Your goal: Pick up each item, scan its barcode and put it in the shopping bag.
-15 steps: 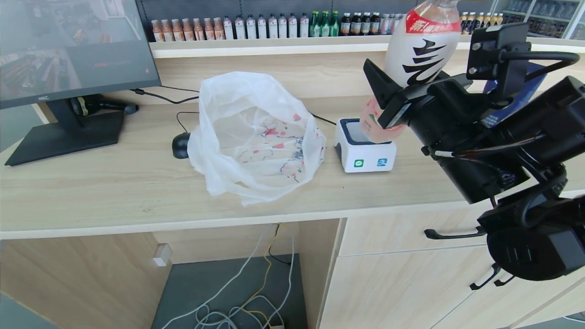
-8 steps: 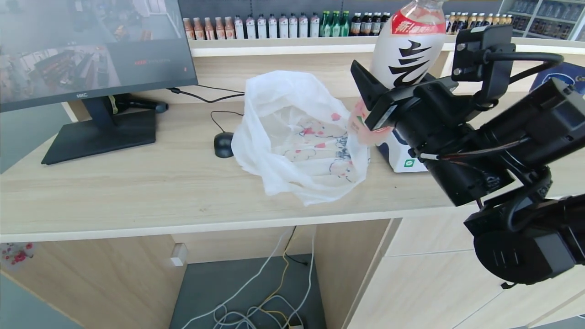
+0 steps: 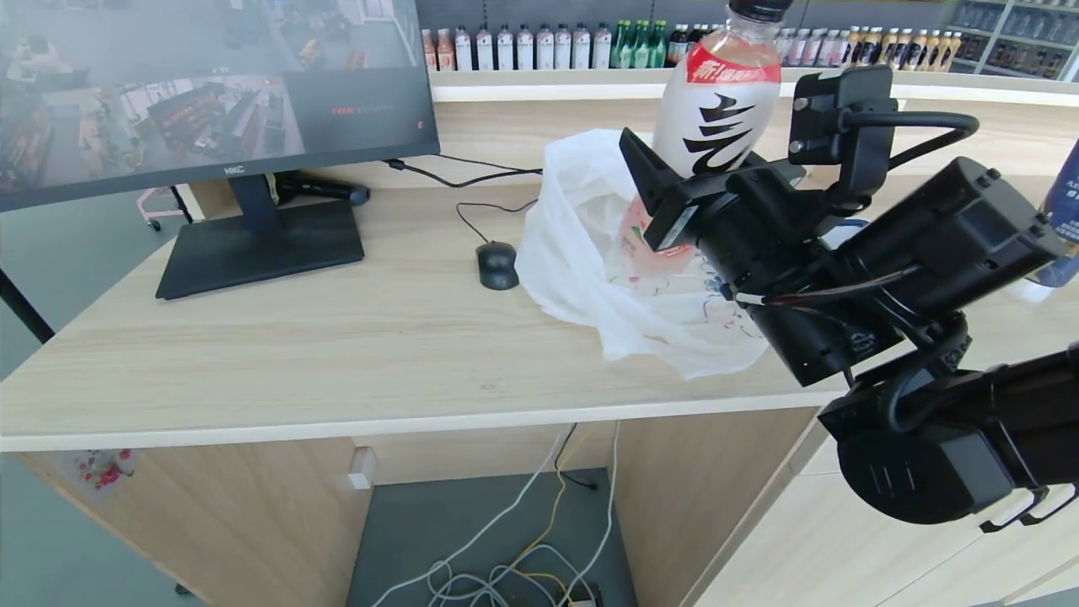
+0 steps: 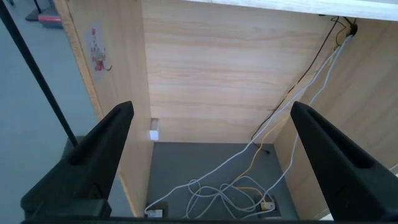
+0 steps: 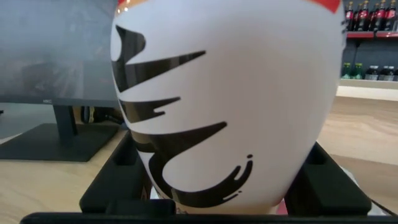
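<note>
One bottle (image 3: 716,110) above the shopping bag (image 3: 582,253), upper right.
Right gripper (image 3: 695,173) pinches its middle — the limp rim could snag it.

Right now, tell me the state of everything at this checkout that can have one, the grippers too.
bottle: capped, upright, held off the counter.
shopping bag: mouth open, slumped on the counter.
right gripper: jaws shut on the bottle.
left gripper: jaws open, empty.
monitor: switched on, showing camera feeds.
</note>
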Controlling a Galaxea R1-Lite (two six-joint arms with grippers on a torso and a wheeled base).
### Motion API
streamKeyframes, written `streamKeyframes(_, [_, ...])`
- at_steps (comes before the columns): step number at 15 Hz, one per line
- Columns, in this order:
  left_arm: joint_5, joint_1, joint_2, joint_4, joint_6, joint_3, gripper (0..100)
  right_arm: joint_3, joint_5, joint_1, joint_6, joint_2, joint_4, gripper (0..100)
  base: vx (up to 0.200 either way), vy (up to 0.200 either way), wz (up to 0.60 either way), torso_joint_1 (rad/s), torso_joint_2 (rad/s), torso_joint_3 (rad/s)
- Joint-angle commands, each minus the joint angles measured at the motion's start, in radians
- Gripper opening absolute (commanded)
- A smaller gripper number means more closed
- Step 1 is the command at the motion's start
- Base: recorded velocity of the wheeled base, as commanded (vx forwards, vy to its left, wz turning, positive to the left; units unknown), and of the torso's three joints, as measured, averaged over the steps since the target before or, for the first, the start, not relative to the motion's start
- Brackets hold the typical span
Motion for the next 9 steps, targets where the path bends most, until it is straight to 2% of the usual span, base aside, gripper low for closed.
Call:
streamKeyframes(1, [0.000, 0.002, 0.000, 0.000, 0.000, 0.000, 100, -0.002, -0.006, 0.015, -0.001, 0.013, -0.002, 0, 0.000, 0.000, 0.00, 0.000, 0.00, 0.000])
streamKeyframes(6, [0.000, 0.002, 0.000, 0.000, 0.002, 0.000, 100, 0.070, -0.030, 0.015, 0.009, -0.004, 0.002, 0, 0.000, 0.000, 0.00, 0.000, 0.00, 0.000])
streamKeyframes(9, [0.000, 0.002, 0.000, 0.000, 0.002, 0.000, 100, 0.039, -0.035, 0.015, 0.009, 0.001, 0.102, 0, 0.000, 0.000, 0.00, 0.000, 0.00, 0.000])
